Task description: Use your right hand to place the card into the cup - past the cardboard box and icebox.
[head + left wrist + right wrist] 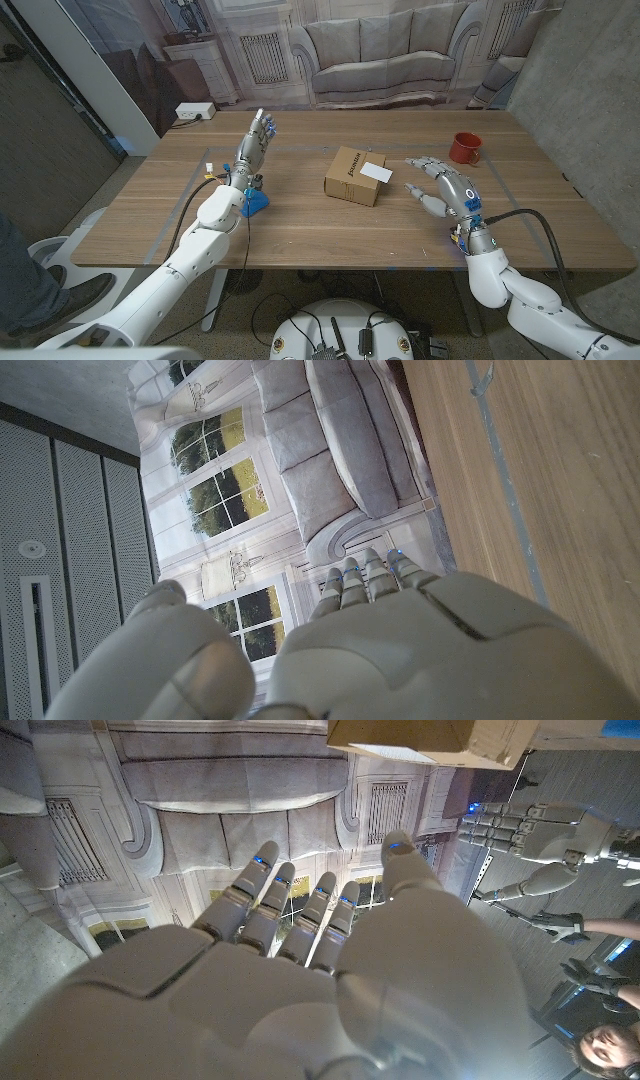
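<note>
The right hand (440, 185) hovers released, fingers spread, just beside the cardboard box (357, 176); the white card (377, 171) lies on top of that box; the red cup (464, 149) stands beyond on the bench (300, 225); the left hand (255, 140) is raised, released.

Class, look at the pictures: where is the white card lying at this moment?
In the head view the card lies on top of the cardboard box at mid-table, just left of the open right hand.
</note>
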Tool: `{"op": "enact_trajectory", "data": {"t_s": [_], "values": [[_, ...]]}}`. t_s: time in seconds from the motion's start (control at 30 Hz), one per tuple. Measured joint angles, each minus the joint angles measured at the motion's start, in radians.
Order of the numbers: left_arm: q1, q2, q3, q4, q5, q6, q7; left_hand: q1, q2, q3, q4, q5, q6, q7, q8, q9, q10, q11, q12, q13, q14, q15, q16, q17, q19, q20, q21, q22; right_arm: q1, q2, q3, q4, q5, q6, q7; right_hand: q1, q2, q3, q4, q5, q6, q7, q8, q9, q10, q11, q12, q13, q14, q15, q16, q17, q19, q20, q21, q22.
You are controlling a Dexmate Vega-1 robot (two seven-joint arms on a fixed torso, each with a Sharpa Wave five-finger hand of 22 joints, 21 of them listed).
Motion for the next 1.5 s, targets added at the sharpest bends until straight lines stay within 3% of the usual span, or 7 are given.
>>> {"op": "enact_trajectory", "data": {"t_s": [0.2, 0.8, 1.5], "values": [[-0.002, -0.001, 0.002, -0.002, 0.004, 0.000, 0.003, 0.009, -0.004, -0.004, -0.004, 0.000, 0.000, 0.000, 0.000, 0.000, 0.000, 0.000, 0.000, 0.000, 0.000, 0.000, 0.000, 0.000, 0.000, 0.000, 0.000, 0.000, 0.023, -0.020, -0.031, 0.011, -0.027, -0.026, -0.018, -0.001, 0.000, -0.010, 0.018, 0.000, 0.020, -0.003, 0.007, 0.000, 0.018, -0.004, 0.000, 0.005, 0.012, -0.002, 0.004, 0.000, 0.007, 0.004, 0.000, 0.000], [-0.003, -0.002, 0.005, -0.008, 0.010, 0.003, 0.013, 0.015, 0.003, -0.004, -0.004, 0.000, 0.000, 0.000, 0.000, 0.000, 0.000, 0.000, 0.000, 0.000, 0.000, 0.000, 0.000, 0.000, 0.000, 0.000, -0.008, 0.000, 0.095, -0.059, -0.109, 0.060, -0.057, -0.055, -0.040, -0.006, 0.005, -0.014, 0.022, 0.000, 0.043, -0.004, 0.011, 0.004, 0.029, -0.004, 0.000, 0.004, 0.033, 0.000, 0.004, 0.000, 0.019, 0.002, 0.000, 0.000], [0.004, -0.003, 0.003, -0.013, 0.010, 0.004, 0.020, 0.025, 0.002, -0.008, -0.008, 0.000, 0.000, 0.000, 0.000, 0.000, 0.000, 0.000, 0.000, 0.000, 0.000, 0.000, 0.000, 0.000, 0.000, 0.000, -0.008, 0.000, 0.178, -0.063, -0.186, 0.130, -0.077, -0.060, -0.052, -0.006, 0.005, -0.018, 0.026, 0.000, 0.057, 0.000, 0.015, 0.004, 0.051, -0.004, 0.000, 0.004, 0.046, 0.000, 0.004, 0.000, 0.028, 0.001, 0.000, 0.000]]}}
